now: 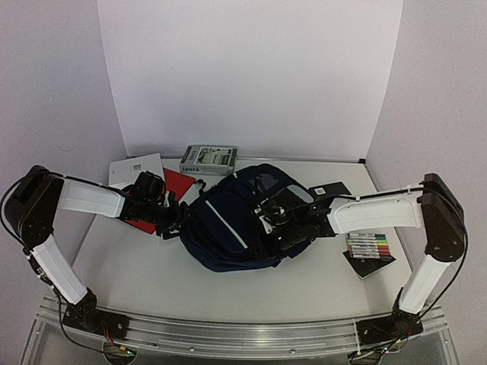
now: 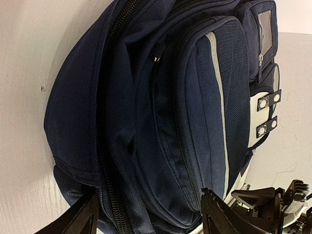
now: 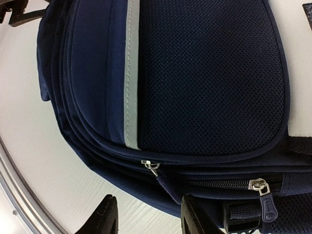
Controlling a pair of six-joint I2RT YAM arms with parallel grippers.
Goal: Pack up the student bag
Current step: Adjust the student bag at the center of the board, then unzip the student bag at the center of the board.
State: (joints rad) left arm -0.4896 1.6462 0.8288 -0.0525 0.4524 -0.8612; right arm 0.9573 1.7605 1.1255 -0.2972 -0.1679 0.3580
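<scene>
One student bag (image 1: 232,220) is laid in the middle of the white worktop (image 1: 137,266); one left tool (image 2: 146,217) and one right tool (image 3: 148,214) are seen beside it, fingers apart, white walls (image 1: 251,76) around.

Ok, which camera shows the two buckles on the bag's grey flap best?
Left wrist: both buckles sit clear and sharp on the student bag's grey flap. The top view has the flap too small to make them out. The right wrist view shows only the flap's edge.
</scene>
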